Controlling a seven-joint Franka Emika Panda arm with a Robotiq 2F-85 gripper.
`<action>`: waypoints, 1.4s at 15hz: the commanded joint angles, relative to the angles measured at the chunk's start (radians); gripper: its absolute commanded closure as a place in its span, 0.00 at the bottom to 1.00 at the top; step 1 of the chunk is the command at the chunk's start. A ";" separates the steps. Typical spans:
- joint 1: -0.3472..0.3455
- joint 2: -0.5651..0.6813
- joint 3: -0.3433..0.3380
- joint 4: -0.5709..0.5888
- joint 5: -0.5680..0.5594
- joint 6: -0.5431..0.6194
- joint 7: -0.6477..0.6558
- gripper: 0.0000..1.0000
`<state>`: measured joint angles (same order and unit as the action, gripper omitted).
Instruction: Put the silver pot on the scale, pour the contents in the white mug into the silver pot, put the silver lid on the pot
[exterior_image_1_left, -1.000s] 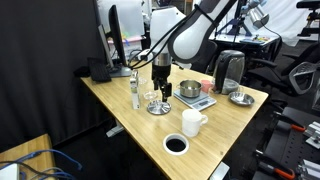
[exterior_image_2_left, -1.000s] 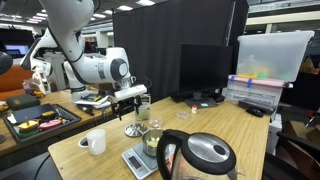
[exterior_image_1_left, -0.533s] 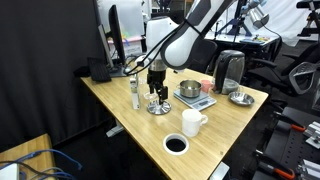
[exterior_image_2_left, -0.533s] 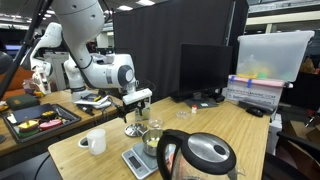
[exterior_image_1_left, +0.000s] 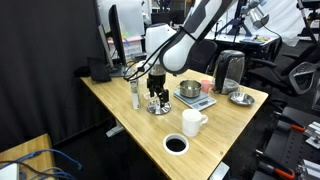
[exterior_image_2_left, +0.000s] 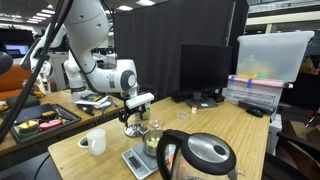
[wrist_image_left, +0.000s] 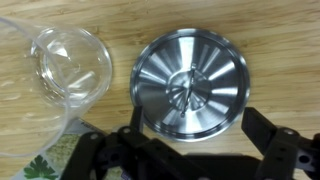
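The silver lid (wrist_image_left: 190, 83), round with a small centre knob, lies flat on the wooden table (exterior_image_1_left: 120, 100); it also shows in both exterior views (exterior_image_1_left: 158, 108) (exterior_image_2_left: 133, 130). My gripper (wrist_image_left: 197, 120) hangs open just above it, one finger on each side of the lid's near rim, holding nothing; in an exterior view the gripper (exterior_image_1_left: 157, 93) points straight down. The silver pot (exterior_image_1_left: 189, 90) sits on the scale (exterior_image_1_left: 203, 103). Nearer the table's front stands the white mug (exterior_image_1_left: 192, 122), also seen upright (exterior_image_2_left: 96, 141) from the other side.
A clear glass (wrist_image_left: 70, 65) stands close beside the lid. A cable hole with a white rim (exterior_image_1_left: 175, 144) is in the table by the front edge. A steel-and-black kettle (exterior_image_1_left: 230, 70), a shallow silver dish (exterior_image_1_left: 241, 98) and a small bottle (exterior_image_1_left: 135, 93) are also on the table.
The gripper has come down and a little sideways, now close over the lid. It stayed open. Lid, pot and mug have not moved.
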<state>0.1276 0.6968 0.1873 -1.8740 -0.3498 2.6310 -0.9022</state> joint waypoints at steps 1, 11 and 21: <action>0.001 0.019 -0.006 0.038 -0.013 -0.025 -0.024 0.00; -0.004 0.090 -0.012 0.111 -0.003 -0.049 -0.028 0.06; -0.005 0.098 -0.008 0.136 0.002 -0.086 -0.027 0.81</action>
<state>0.1279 0.7873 0.1726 -1.7539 -0.3497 2.5736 -0.9060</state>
